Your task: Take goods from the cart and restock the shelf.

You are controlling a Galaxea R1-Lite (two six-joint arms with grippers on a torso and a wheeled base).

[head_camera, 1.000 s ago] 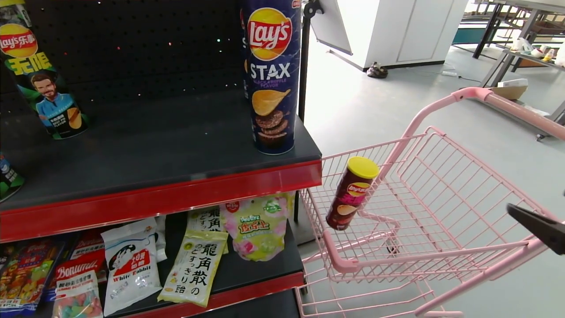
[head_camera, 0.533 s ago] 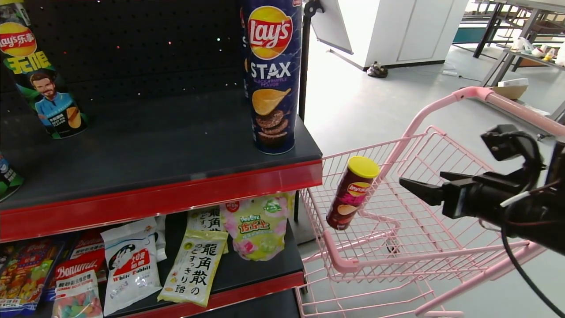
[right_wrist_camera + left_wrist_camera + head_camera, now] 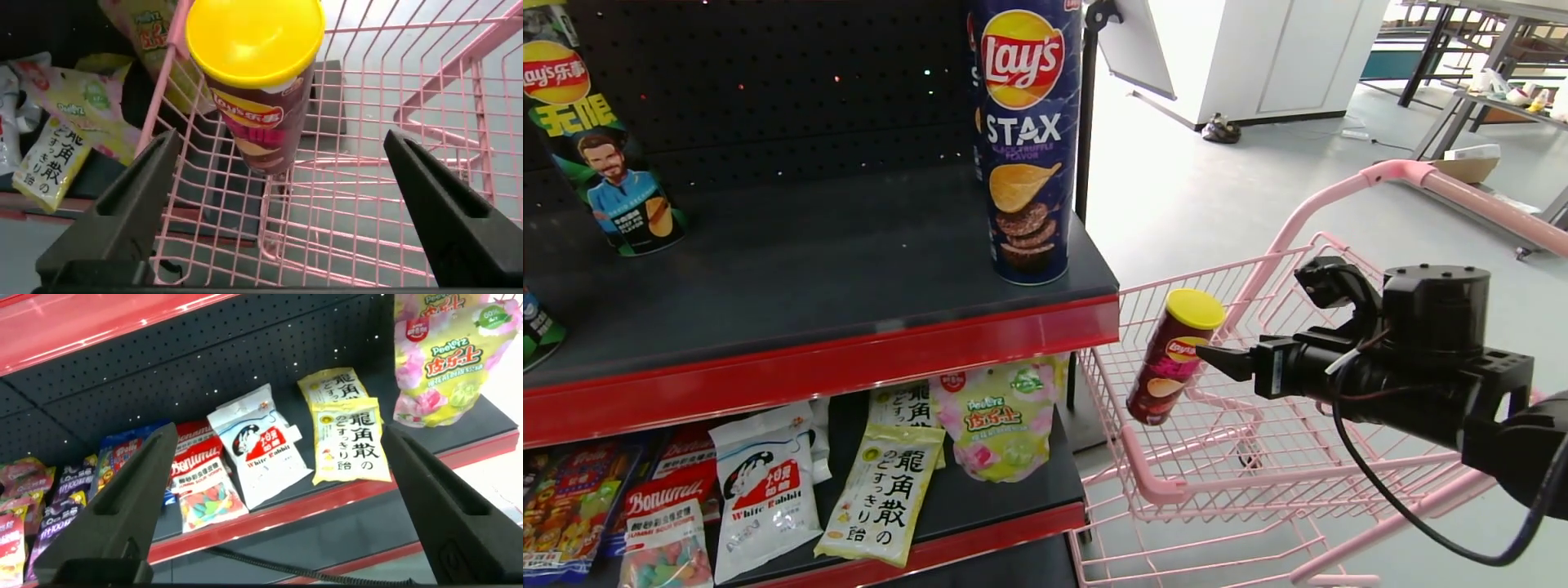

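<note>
One maroon cylindrical can with a yellow lid [image 3: 1174,359] leans inside the pink wire cart [image 3: 1156,487], right of centre in the head view; the right tool [image 3: 279,140], spread wide, sits just beside it; the left tool [image 3: 279,431], also spread, faces the black, red-edged lower shelf [image 3: 270,516].

Pink cart [image 3: 1225,441] of smooth, glossy painted metal wire, chip can [image 3: 1172,359] with shiny printed wrap and smooth yellow plastic lid [image 3: 1194,309], shelf deck [image 3: 809,269] matt and dark, its front strip [image 3: 849,359] glossy red, snack bags [image 3: 768,482] of shiny, crinkled plastic film, right gripper [image 3: 282,143] with matt black plastic fingers [image 3: 122,212]
</note>
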